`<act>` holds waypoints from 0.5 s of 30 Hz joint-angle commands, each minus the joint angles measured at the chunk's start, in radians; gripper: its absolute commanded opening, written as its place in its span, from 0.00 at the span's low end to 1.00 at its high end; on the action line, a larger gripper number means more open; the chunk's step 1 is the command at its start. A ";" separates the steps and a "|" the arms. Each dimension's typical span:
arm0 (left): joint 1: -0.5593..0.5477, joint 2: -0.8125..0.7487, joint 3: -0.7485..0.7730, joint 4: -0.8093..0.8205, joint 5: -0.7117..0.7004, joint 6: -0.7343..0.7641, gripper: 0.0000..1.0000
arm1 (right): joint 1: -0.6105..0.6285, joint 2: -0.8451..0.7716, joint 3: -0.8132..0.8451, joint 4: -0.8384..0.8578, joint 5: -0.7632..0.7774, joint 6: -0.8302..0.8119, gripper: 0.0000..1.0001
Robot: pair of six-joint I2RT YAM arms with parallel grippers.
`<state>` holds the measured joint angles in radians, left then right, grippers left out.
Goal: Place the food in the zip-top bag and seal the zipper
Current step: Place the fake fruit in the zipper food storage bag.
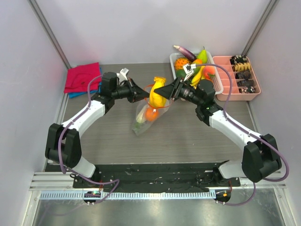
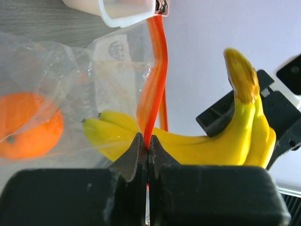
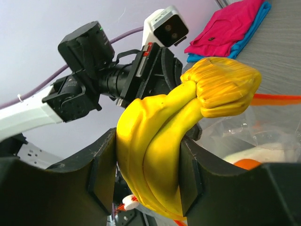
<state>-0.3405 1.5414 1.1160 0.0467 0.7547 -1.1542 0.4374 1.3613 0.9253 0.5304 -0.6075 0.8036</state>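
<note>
The clear zip-top bag hangs open over the table, with an orange and a white and green piece inside. My left gripper is shut on the bag's orange-red zipper, pinching it at the fingertips. My right gripper is shut on the yellow banana and holds it over the bag's mouth. In the left wrist view the banana lies across just behind the strip, its lower end behind the clear plastic, beside the orange.
A white basket at the back right holds more toy fruits and vegetables. Next to it stands a pink compartment tray with dark items. A red cloth lies on a blue one at the back left. Grey walls close in three sides.
</note>
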 commanded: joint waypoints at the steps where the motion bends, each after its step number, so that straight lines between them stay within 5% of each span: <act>1: -0.002 -0.041 -0.010 0.107 -0.006 -0.036 0.00 | 0.018 -0.071 0.027 -0.012 -0.020 -0.120 0.01; 9: -0.002 -0.046 -0.021 0.153 -0.017 -0.064 0.00 | 0.018 -0.027 -0.016 -0.037 0.044 0.137 0.02; 15: -0.002 -0.046 -0.036 0.205 -0.017 -0.102 0.00 | 0.023 0.015 -0.013 -0.024 0.100 0.137 0.14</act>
<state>-0.3405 1.5414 1.0851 0.1547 0.7406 -1.2255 0.4507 1.3521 0.9031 0.4438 -0.5381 0.9054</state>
